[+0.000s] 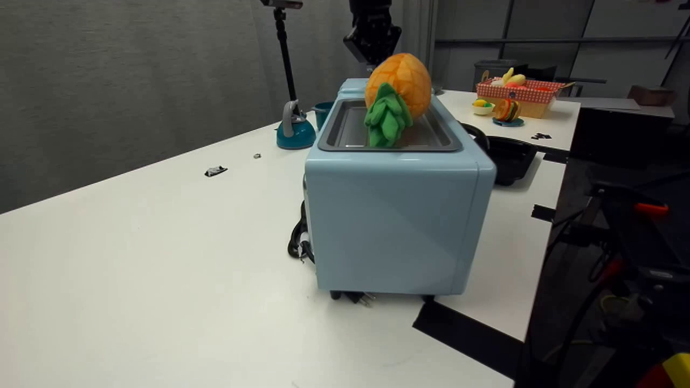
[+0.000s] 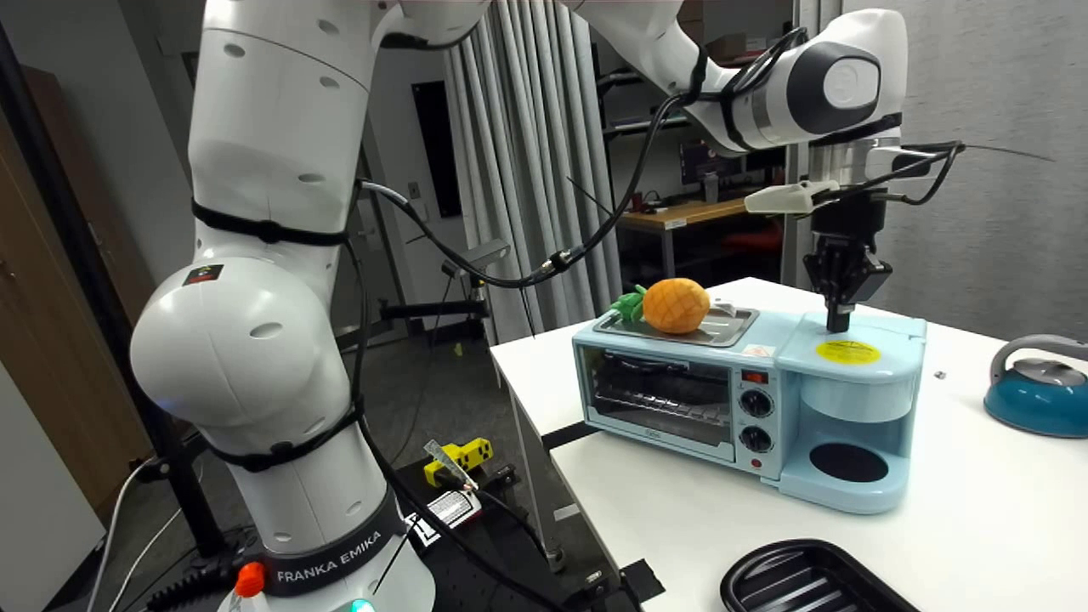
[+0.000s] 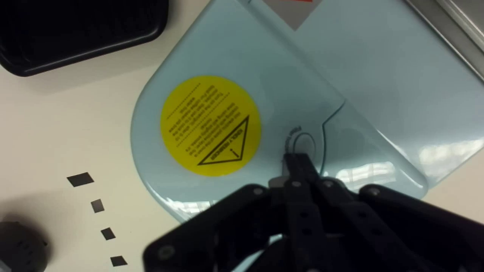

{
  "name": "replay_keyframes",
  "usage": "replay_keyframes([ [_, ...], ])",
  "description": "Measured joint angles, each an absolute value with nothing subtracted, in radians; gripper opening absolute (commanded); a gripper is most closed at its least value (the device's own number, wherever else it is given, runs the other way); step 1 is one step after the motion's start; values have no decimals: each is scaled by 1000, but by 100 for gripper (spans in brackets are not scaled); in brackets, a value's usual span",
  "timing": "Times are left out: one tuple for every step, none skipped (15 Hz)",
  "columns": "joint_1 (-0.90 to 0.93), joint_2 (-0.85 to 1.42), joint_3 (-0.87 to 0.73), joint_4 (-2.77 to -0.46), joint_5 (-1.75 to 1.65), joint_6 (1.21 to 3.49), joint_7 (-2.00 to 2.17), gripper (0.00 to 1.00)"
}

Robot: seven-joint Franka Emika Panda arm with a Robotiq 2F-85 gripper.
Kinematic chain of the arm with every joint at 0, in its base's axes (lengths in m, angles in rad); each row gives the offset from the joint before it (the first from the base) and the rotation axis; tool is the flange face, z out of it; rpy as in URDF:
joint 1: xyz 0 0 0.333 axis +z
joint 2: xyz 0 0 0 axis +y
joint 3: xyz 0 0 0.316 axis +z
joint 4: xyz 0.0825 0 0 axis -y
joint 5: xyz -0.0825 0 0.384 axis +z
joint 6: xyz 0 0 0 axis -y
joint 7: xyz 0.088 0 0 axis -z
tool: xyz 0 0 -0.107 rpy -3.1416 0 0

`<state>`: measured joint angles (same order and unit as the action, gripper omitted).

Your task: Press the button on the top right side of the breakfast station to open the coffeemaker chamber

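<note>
The light-blue breakfast station (image 1: 393, 226) stands on the white table and shows in both exterior views (image 2: 792, 425). Its coffeemaker lid, with a round yellow sticker (image 2: 847, 353), is closed; it fills much of the wrist view (image 3: 227, 56). An oval button (image 3: 304, 143) lies on the top beside the lid's seam, partly hidden by my fingertips. My gripper (image 3: 298, 156) is shut and empty, pointing straight down at the button. In an exterior view the gripper (image 2: 838, 327) has its tips at or just above the top; I cannot tell if they touch it.
An orange-and-green plush pineapple (image 2: 676, 306) lies on the station's metal tray. A teal kettle (image 2: 1037, 399) stands beside the station. A black pan (image 3: 83, 34) sits in front of it. A power cord (image 1: 302, 242) lies behind. A food basket (image 1: 517, 96) stands farther along the table.
</note>
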<state>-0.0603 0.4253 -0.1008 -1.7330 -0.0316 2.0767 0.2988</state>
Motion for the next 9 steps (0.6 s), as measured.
replay_keyframes([
  [-58, 425, -101, -1733, -41, 2077, 299, 0],
  [-55, 425, -101, -1733, -49, 2077, 299, 0],
  [-54, 426, -101, -1733, -55, 2077, 299, 0],
  [-53, 426, -101, -1733, -57, 2077, 299, 0],
  [-53, 426, -101, -1733, -58, 2077, 299, 0],
  [-53, 425, -101, -1734, -58, 2078, 299, 0],
  [-53, 424, -101, -1736, -58, 2080, 299, 0],
  [-53, 422, -101, -1740, -58, 2084, 299, 0],
  [-53, 417, -101, -1748, -58, 2093, 299, 0],
])
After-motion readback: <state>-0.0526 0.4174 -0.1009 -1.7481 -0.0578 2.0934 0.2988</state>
